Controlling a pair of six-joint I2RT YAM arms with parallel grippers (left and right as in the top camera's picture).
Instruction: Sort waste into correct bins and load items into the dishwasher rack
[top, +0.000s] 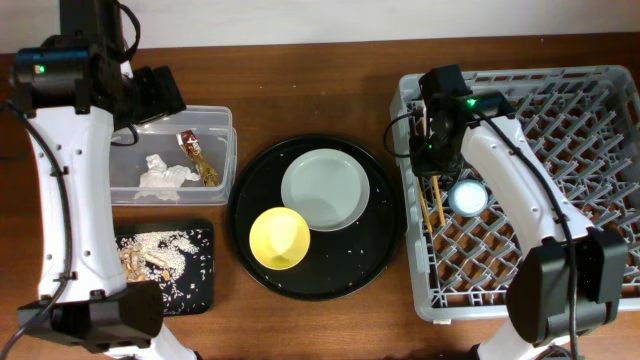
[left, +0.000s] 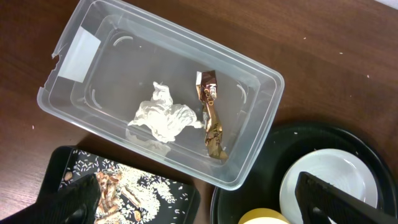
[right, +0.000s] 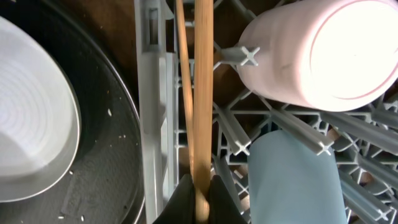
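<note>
My right gripper is shut on the wooden chopsticks and holds them over the left edge of the grey dishwasher rack; they also show in the overhead view. A pink cup and a blue cup sit in the rack beside them. My left gripper is open and empty above the clear container, which holds the white tissue and the brown-gold wrapper. The flat black tray holds food scraps. The plate and yellow bowl lie on the round tray.
The large round black tray sits mid-table between the bins and the rack, with a few crumbs on it. The clear container is at the back left and the flat black tray in front of it. The pink cup is hidden under my right arm in the overhead view.
</note>
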